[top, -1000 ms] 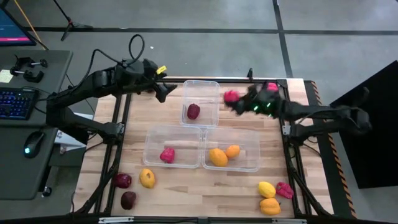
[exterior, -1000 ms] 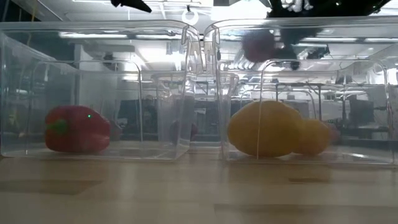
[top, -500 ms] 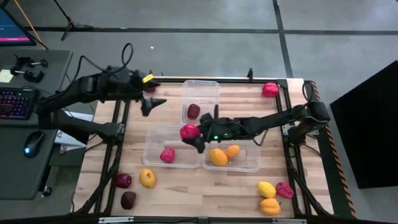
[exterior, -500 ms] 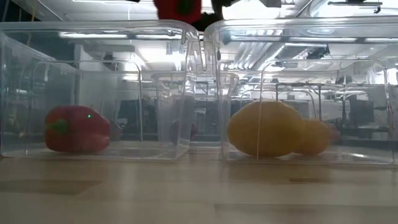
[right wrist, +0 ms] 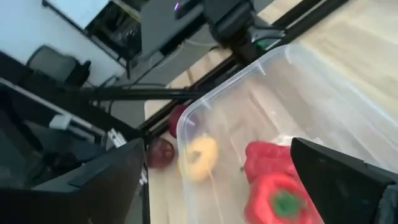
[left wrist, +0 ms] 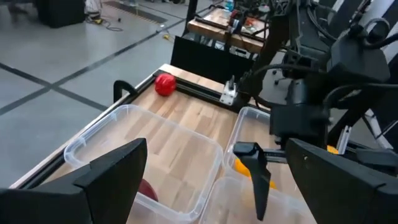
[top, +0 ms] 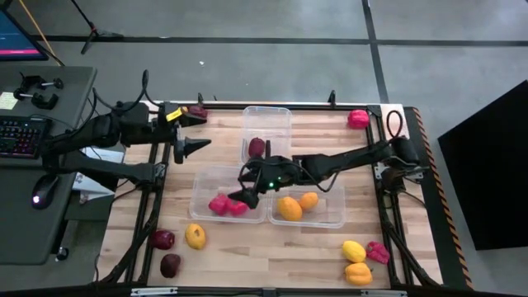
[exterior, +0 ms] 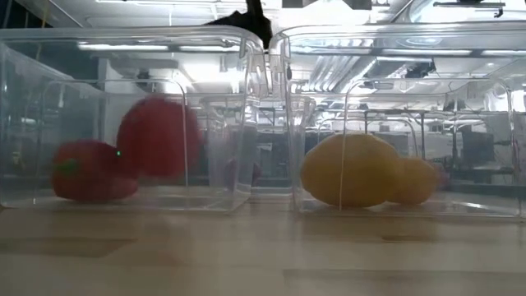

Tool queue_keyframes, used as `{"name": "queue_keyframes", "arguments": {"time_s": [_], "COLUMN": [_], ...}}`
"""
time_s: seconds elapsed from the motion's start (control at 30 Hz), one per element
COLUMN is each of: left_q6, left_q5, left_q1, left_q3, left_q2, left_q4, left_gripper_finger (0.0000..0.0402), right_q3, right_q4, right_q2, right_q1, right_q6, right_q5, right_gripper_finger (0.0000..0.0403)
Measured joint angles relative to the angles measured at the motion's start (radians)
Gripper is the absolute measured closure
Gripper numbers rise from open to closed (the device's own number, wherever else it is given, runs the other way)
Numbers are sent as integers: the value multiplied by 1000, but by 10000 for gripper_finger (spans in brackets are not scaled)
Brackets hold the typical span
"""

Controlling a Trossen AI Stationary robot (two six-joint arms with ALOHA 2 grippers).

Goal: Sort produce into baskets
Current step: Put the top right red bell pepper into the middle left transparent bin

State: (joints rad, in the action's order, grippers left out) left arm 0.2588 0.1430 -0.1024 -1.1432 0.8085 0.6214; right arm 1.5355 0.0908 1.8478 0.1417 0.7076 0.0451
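Loose produce (top: 356,262) beside baskets (top: 341,219)

Clear glossy plastic baskets (top: 227,198) gleam on a pale, matt wood-plank desk (top: 272,247), with smooth, perhaps waxy-looking red peppers (right wrist: 277,190) and matt black arms (top: 346,159).

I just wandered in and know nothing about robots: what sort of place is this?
Probably a robotics lab or workshop. Two robot arms are mounted at a wooden table holding clear tubs of toy-like produce, a desk with a keyboard stands beside it, and workbenches fill the room behind.
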Motion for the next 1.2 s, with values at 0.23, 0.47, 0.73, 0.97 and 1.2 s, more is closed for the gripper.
{"name": "queue_keyframes", "arguments": {"time_s": [0.23,0.47,0.73,0.97,1.2], "left_q6": [12,28,96,112,185], "left_q5": [20,42,74,158,243], "left_q1": [-1,-1,-1,-2,-4], "left_q3": [0,0,-1,0,-1], "left_q2": [9,41,121,208,258], "left_q4": [-1,0,-2,-123,-216], "left_gripper_finger": [30,30,30,30,30], "right_q3": [184,302,44,-289,-548], "right_q4": [353,920,1159,957,823], "right_q2": [-77,-120,-154,-441,-613], "right_q1": [-109,-138,-220,-430,-788], "right_q6": [-11,-66,-147,-254,-208], "right_q5": [56,318,289,335,303], "right_gripper_finger": [7,6,6,6,6]}}
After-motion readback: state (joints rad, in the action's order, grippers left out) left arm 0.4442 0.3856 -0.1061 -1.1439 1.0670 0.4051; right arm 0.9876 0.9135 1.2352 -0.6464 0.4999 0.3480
